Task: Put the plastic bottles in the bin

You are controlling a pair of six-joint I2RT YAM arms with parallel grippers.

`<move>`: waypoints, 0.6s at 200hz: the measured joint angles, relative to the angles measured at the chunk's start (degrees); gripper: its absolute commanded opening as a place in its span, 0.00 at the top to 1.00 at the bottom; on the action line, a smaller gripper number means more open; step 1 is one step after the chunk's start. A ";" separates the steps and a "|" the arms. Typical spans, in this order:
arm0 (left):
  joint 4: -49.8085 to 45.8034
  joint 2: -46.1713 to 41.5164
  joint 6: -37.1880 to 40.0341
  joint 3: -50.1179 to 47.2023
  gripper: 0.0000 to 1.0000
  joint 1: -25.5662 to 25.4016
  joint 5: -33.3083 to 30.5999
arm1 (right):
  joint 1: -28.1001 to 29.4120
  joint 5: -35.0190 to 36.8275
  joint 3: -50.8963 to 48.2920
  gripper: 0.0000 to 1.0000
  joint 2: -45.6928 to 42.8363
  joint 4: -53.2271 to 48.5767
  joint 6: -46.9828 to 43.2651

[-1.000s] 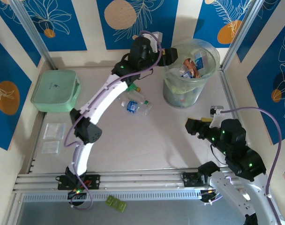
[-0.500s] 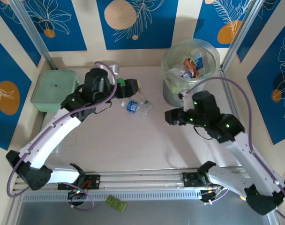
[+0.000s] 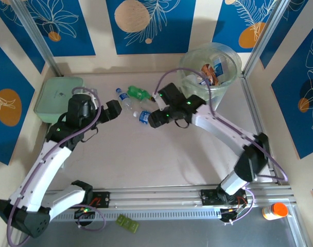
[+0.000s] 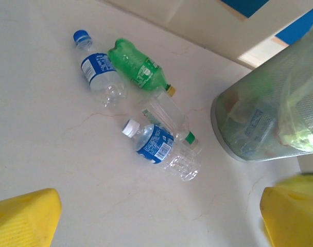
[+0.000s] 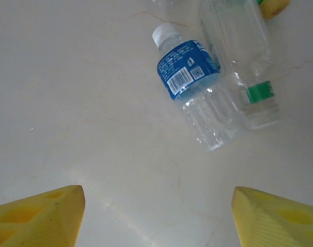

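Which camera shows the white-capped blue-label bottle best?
The right wrist view: the white-capped bottle lies close below, cap and barcode sharp. The left wrist view shows it whole but smaller; from the top, the right arm partly covers it.

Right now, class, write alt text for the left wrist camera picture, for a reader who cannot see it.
Four small plastic bottles lie on a pale table: two clear with blue labels, one green, one clear with a green cap. A bag-lined bin stands to their right. The yellow fingertips of the open left gripper show in the bottom corners.
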 measured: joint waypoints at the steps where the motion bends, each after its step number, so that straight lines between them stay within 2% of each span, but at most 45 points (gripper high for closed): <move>1: 0.07 -0.04 0.09 -0.02 0.02 -0.04 -0.02 | -0.02 -0.04 0.20 0.24 0.28 -0.02 -0.02; 39: 4.79 -2.10 4.09 -2.67 0.02 -3.82 -1.46 | -1.22 1.88 9.62 0.19 14.43 -0.46 -1.79; 67: 6.93 -2.12 4.66 -5.42 0.02 -4.61 -1.05 | -2.21 2.93 16.74 0.17 22.60 -2.43 -2.71; 120: 7.43 -1.99 6.99 -5.53 0.02 -6.08 -1.07 | -2.73 3.56 23.69 0.17 29.59 -6.08 -3.98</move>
